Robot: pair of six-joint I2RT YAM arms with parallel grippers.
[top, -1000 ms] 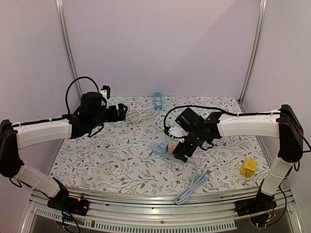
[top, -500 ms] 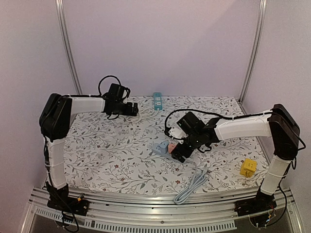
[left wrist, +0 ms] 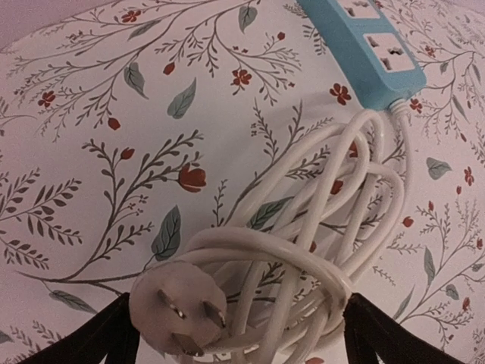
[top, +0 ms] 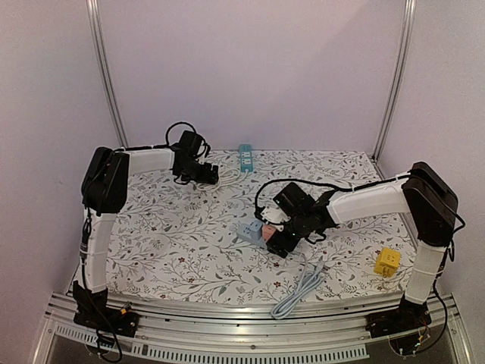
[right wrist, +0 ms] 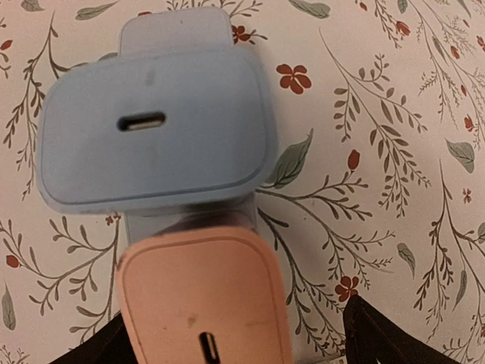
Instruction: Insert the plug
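Top external: left claw (top: 214,177) outstretched, wide over plug (left wrist: 178,307); right claw (top: 276,246) wide over charger (right wrist: 201,303); both empty.

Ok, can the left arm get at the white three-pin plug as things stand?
Probably yes: the white three-pin plug lies pins-up between the open jaws of the left arm, against the coiled white cable, nothing covering it. Closing may also pinch cable loops.

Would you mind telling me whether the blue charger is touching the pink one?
Apart. The right wrist view shows a band of the power strip between the blue charger and the pink charger.
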